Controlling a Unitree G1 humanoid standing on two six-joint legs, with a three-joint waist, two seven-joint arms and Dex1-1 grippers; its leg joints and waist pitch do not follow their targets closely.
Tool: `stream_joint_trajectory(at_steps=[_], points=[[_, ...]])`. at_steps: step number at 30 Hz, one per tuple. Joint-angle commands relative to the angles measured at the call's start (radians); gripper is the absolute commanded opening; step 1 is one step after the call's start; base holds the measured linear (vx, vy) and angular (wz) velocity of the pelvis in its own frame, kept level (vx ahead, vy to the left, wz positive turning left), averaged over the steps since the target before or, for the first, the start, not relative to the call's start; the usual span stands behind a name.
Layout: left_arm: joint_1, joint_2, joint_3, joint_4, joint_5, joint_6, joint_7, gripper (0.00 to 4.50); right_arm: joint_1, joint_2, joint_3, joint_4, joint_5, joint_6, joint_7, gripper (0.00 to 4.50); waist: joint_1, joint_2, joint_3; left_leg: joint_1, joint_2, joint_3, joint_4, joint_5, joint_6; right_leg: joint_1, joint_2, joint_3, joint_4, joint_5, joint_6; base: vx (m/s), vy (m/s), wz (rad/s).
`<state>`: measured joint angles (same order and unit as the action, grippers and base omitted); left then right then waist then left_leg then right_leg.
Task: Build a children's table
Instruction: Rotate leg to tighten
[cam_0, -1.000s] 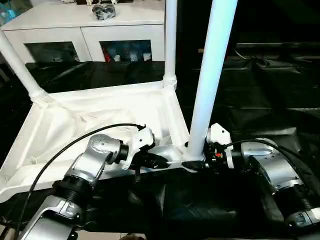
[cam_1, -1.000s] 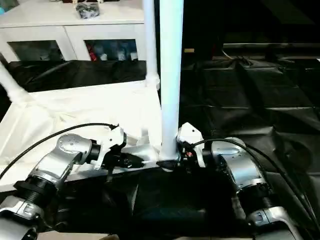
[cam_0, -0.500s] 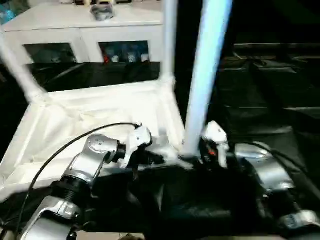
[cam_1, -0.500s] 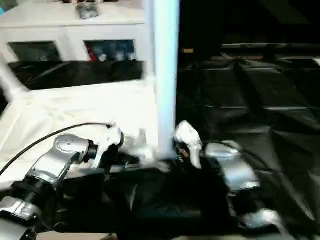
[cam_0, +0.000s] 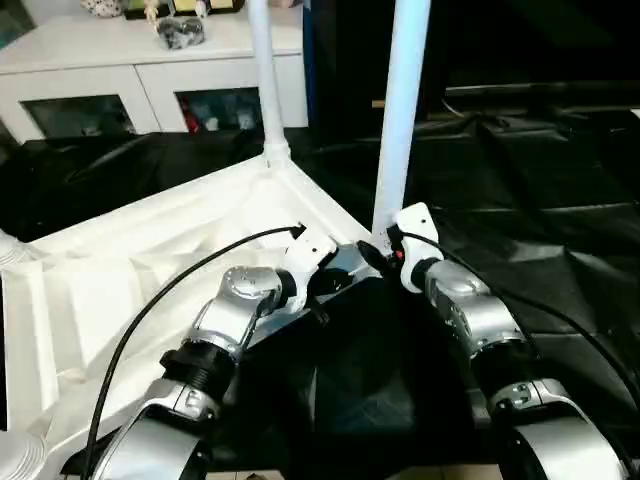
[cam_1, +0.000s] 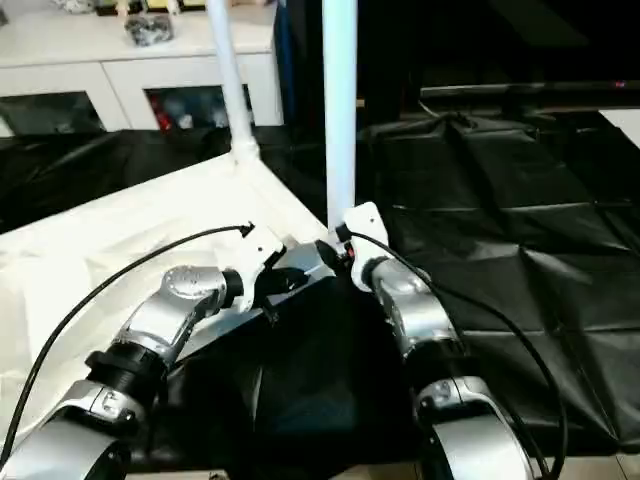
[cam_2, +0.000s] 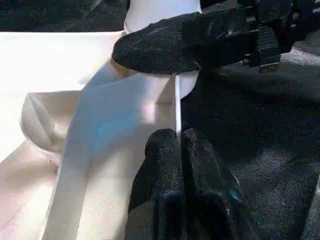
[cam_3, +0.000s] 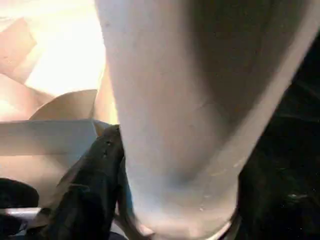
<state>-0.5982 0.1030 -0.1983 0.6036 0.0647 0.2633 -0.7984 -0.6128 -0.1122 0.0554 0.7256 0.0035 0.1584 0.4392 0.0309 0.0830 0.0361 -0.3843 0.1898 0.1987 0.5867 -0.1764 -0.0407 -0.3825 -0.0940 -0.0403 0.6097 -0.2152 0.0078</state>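
The white tabletop (cam_0: 120, 290) lies upside down, ribbed underside up. One white leg (cam_0: 262, 80) stands in its far corner socket. Another leg (cam_0: 400, 110) rises from the near corner, and my right gripper (cam_0: 378, 252) is shut around its base; a black finger (cam_3: 95, 180) presses against the tube. The base of a third leg (cam_0: 8, 250) shows at the far left. My left gripper (cam_2: 180, 150) is shut, with its fingertips pinching the tabletop's rim just beside that near corner socket (cam_2: 150, 90).
A white cabinet (cam_0: 150, 60) with glass doors stands at the back left, small items (cam_0: 180, 30) on top. A crumpled black sheet (cam_0: 540, 200) covers the floor to the right and in front. A rounded tabletop corner (cam_0: 15, 455) shows at the lower left.
The whole view has shifted and tilted. The tabletop's near edge now runs diagonally instead of straight across. Both grippers have stayed at the near corner with the leg.
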Motion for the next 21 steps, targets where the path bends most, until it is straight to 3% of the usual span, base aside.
stream_joint_trajectory(at_steps=[1, 3, 5, 6, 9, 14, 15, 17, 18, 19, 21], points=[[-0.011, -0.046, -0.074, -0.057, -0.037, -0.029, -0.092, 0.0, 0.034, 0.063, 0.09, 0.039, 0.005, 0.034, 0.107, 3.46, 0.002, -0.01, -0.049, 0.013, 0.035, -0.027, -0.081, -0.295, 0.017, 0.029, -0.049, 0.026, -0.086, -0.204, -0.212, 0.0, 0.0, 0.0], [0.01, -0.007, -0.092, -0.093, -0.055, -0.044, -0.173, 0.0, 0.051, 0.004, 0.123, -0.001, -0.011, 0.002, 0.197, 3.7, 0.003, -0.01, -0.051, 0.013, 0.036, -0.026, -0.08, -0.28, 0.021, 0.031, -0.048, 0.025, -0.084, -0.171, -0.218, 0.0, 0.0, 0.0], [0.018, 0.008, -0.1, -0.105, -0.063, -0.054, -0.209, 0.0, 0.064, -0.022, 0.138, -0.03, -0.003, -0.013, 0.257, 3.79, 0.005, -0.001, -0.054, 0.014, 0.037, -0.024, -0.075, -0.26, 0.03, 0.033, -0.046, 0.024, -0.078, -0.1, -0.235, 0.0, 0.0, 0.0], [0.03, 0.03, -0.11, -0.127, -0.08, -0.054, -0.267, 0.0, 0.096, -0.07, 0.171, -0.092, 0.015, -0.04, 0.382, 3.79, 0.011, -0.003, -0.057, 0.013, 0.037, -0.022, -0.069, -0.219, 0.056, 0.038, -0.045, 0.022, -0.07, -0.006, -0.257, 0.0, 0.0, 0.0], [0.037, 0.052, -0.114, -0.143, -0.091, -0.051, -0.317, 0.0, 0.124, -0.125, 0.197, -0.146, 0.032, -0.054, 0.491, 3.79, 0.026, -0.005, -0.057, 0.014, 0.038, -0.017, -0.063, -0.185, 0.095, 0.038, -0.045, 0.019, -0.066, 0.037, -0.276, 0.0, 0.0, 0.0], [0.04, 0.113, -0.13, -0.16, -0.099, -0.068, -0.426, 0.0, 0.154, -0.212, 0.214, -0.231, 0.079, -0.03, 0.674, 3.79, 0.036, -0.007, -0.05, 0.018, 0.042, -0.018, -0.072, -0.245, 0.075, 0.033, -0.046, 0.021, -0.077, -0.11, -0.264, 0.0, 0.0, 0.0], [0.041, 0.128, -0.132, -0.168, -0.104, -0.067, -0.453, 0.0, 0.158, -0.23, 0.218, -0.252, 0.09, -0.02, 0.715, 3.79, 0.034, -0.027, -0.048, 0.019, 0.045, -0.017, -0.076, -0.266, 0.063, 0.031, -0.045, 0.024, -0.081, -0.153, -0.255, 0.0, 0.0, 0.0], [0.042, 0.152, -0.135, -0.172, -0.106, -0.069, -0.483, 0.0, 0.159, -0.25, 0.23, -0.27, 0.1, -0.006, 0.766, 3.79, 0.039, -0.015, -0.048, 0.022, 0.046, -0.018, -0.077, -0.272, 0.055, 0.029, -0.049, 0.026, -0.079, -0.178, -0.252, 0.0, 0.0, 0.0], [0.042, 0.161, -0.136, -0.174, -0.107, -0.071, -0.495, 0.0, 0.158, -0.257, 0.233, -0.274, 0.103, -0.002, 0.783, 3.79, 0.039, -0.015, -0.047, 0.023, 0.046, -0.019, -0.078, -0.28, 0.048, 0.028, -0.048, 0.027, -0.081, -0.191, -0.251, 0.0, 0.0, 0.0], [0.041, 0.177, -0.137, -0.176, -0.107, -0.073, -0.516, 0.0, 0.159, -0.27, 0.238, -0.282, 0.108, 0.006, 0.816, 3.64, 0.041, -0.025, -0.046, 0.021, 0.047, -0.019, -0.078, -0.275, 0.048, 0.027, -0.05, 0.028, -0.079, -0.194, -0.252, 0.0, 0.0, 0.0], [0.042, 0.188, -0.135, -0.176, -0.108, -0.072, -0.529, 0.0, 0.157, -0.278, 0.242, -0.282, 0.108, 0.009, 0.836, 3.54, 0.043, -0.023, -0.046, 0.022, 0.047, -0.018, -0.078, -0.266, 0.048, 0.026, -0.05, 0.029, -0.08, -0.2, -0.247, 0.0, 0.0, 0.0]])
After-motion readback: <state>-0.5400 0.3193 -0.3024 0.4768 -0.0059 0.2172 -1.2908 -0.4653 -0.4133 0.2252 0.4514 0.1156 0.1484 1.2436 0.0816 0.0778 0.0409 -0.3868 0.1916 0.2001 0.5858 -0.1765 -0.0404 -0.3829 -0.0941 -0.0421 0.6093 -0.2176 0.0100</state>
